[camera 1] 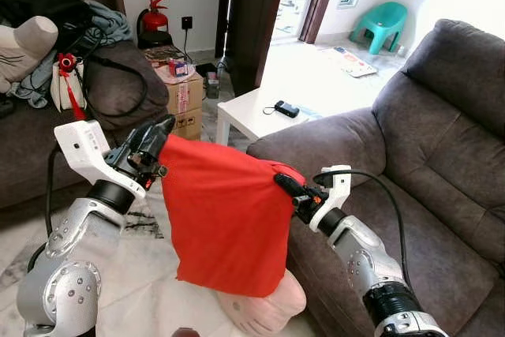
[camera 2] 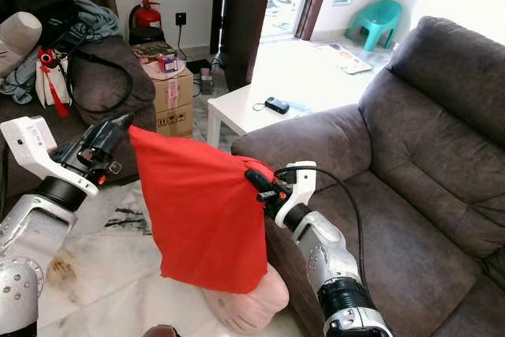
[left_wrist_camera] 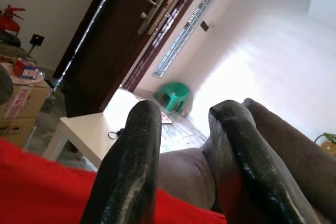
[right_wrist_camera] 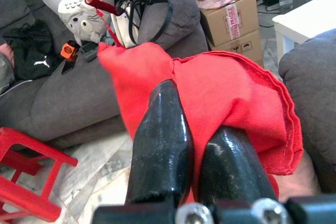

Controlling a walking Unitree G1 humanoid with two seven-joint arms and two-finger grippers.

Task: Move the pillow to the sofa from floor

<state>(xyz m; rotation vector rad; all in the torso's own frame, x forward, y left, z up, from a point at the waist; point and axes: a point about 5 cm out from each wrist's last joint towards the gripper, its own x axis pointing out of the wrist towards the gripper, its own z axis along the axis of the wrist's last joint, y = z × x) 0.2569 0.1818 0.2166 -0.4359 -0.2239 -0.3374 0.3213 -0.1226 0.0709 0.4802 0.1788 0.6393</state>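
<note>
Left tool (camera 1: 158, 138) pinched narrow on the top left corner of the red pillow (camera 1: 225, 215); right tool (camera 1: 286, 185) clamped on the top right corner, red fabric bunched between its fingers (right_wrist_camera: 163, 140) in the right wrist view. Pillow hangs between the two tools, held up in the air, draped like a limp cover, bottom edge off the floor (camera 1: 150, 282). A pinkish cushion (camera 1: 264, 305) sits on the floor right under it, touching the sofa base.

Step in hand, as I judge it: carry phase, pillow already lifted, not yet placed. Grey sofa (camera 1: 426, 179) is just to the robot's right; right tool hovers near its armrest (camera 1: 323, 144), pillow hanging beside the armrest's front face.

Next move calls for swinging both arms right together, clearing the armrest and lowering onto the seat cushion, then opening both tools. Keep the corners level so the fabric doesn't snag on the armrest.

Beyond: white worktop (camera 1: 252, 112) with a small dark object, cardboard boxes (camera 1: 183, 104), second sofa (camera 1: 47, 132) with clutter on the left.
</note>
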